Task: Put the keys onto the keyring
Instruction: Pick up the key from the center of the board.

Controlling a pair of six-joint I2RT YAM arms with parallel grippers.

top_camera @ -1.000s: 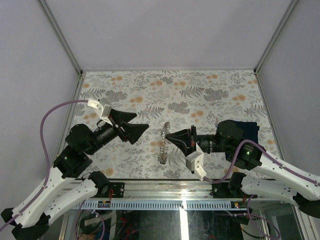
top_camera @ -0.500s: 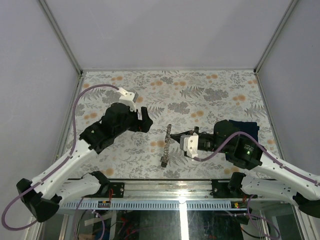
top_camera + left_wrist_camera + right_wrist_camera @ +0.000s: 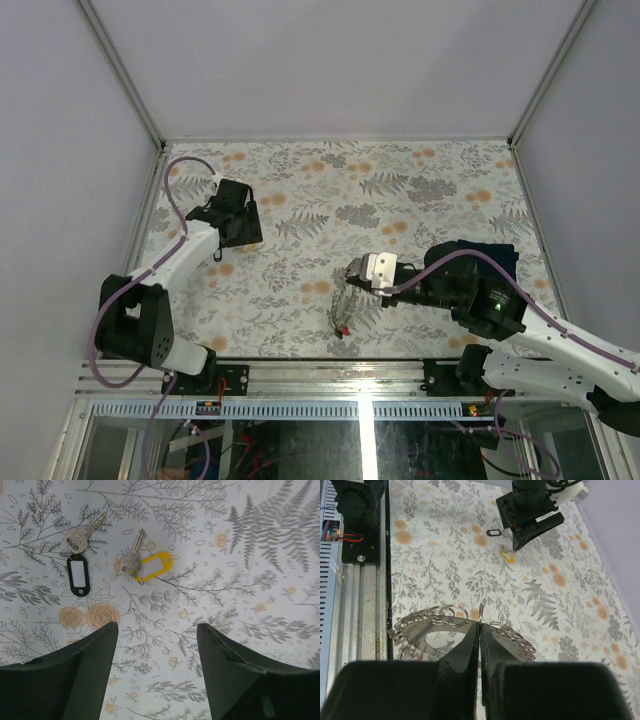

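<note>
**Top view.** The left arm reaches out to 10 o'clock on the table (image 3: 430, 190). The left gripper (image 3: 236, 222) points down near the table's left edge. Whether its jaws are apart cannot be told from here, and the keys are too small to pick out. The right gripper (image 3: 353, 287) sits near the middle at 6 o'clock, close to the near edge. Its jaws are pinched on the keyring (image 3: 345, 308), which hangs from them toward the near rail with a small red bit at its low end. A dark cloth (image 3: 500, 256) lies at 4 o'clock, behind the right arm.

**Left wrist view.** The left gripper's two fingers (image 3: 80, 675) stand well apart with nothing between them, above bare patterned table. Two keys (image 3: 132, 555) lie flat beyond the fingertips, at 11 to 12 o'clock in this view. The left key carries a black tag (image 3: 78, 573) and the right one a yellow tag (image 3: 155, 566). The two sets lie near each other but do not touch.

**Right wrist view.** The right gripper's fingers (image 3: 465, 650) are pressed together, clamped on the top edge of the keyring. The keyring spreads to both sides of them as an arc of small linked loops, held clear of the table. At 1 o'clock the left gripper stands over the table, with the black tag just beside it at 9 o'clock and the yellow tag just under its tips. The metal rail (image 3: 367, 600) runs along the view's left edge.
</note>
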